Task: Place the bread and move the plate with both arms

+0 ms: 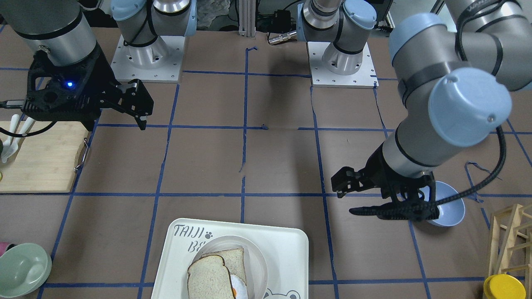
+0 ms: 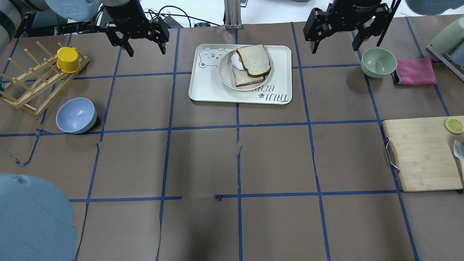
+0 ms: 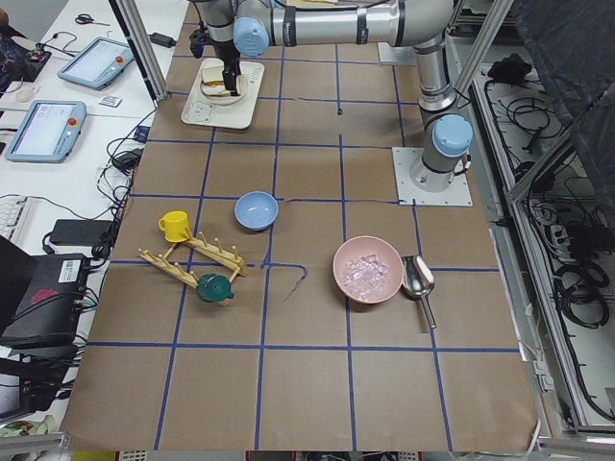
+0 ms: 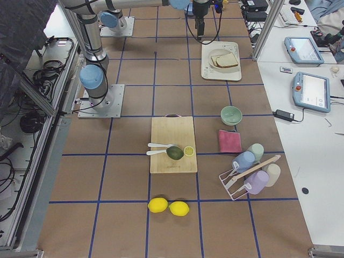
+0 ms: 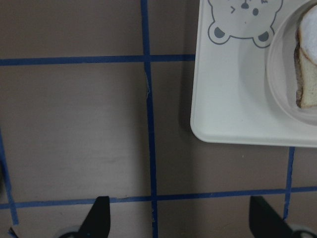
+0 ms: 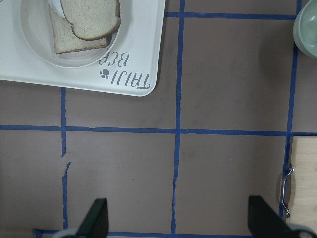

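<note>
Facing the robot, the bread [image 1: 206,278] lies on a flatter slice on the plate [image 1: 256,265], inside the tray [image 1: 286,249] at the middle of the counter [image 1: 282,166] edge opposite the bases. From overhead, the left claw [image 2: 146,50] and right claw [image 2: 333,49] flank the tray, both spread wide and empty.

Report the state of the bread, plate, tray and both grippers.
bread: lying on the plate, overlapping a second slice.
plate: upright on the tray, ungripped.
tray: lying flat, carrying the plate.
left gripper: open, empty.
right gripper: open, empty.
</note>
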Robot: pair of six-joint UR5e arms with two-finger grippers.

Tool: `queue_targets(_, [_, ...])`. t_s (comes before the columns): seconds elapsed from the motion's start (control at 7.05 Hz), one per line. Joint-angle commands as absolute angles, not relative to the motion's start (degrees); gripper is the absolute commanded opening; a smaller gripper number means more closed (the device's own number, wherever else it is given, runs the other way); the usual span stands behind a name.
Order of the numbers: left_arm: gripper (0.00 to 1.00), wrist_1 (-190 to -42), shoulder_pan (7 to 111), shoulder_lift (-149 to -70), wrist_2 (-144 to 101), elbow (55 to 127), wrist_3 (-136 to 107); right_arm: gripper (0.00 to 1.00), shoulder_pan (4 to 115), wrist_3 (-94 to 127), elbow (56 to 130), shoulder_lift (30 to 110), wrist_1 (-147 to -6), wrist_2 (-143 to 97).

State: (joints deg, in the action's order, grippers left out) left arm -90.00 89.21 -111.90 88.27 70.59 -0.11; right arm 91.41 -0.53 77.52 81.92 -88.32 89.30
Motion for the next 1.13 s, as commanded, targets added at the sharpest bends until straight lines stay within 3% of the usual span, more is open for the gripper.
queue_targets(0.0, [1.0,-90.9,88.4,-102.0,88.6,81.7,-0.6,1.0,91.4,-0.6,77.5,81.9,-88.3,89.3])
queue_targets(0.43, [1.0,-86.0,86.9,-91.6,88.7,92.7,-0.1,1.0,91.4,-0.6,77.5,81.9,-88.3,89.3])
queue_targets(0.99, [1.0,-87.2,86.7,-87.4,88.8,95.9,-0.3,1.0,91.4,-0.6,77.5,81.9,-88.4,89.3])
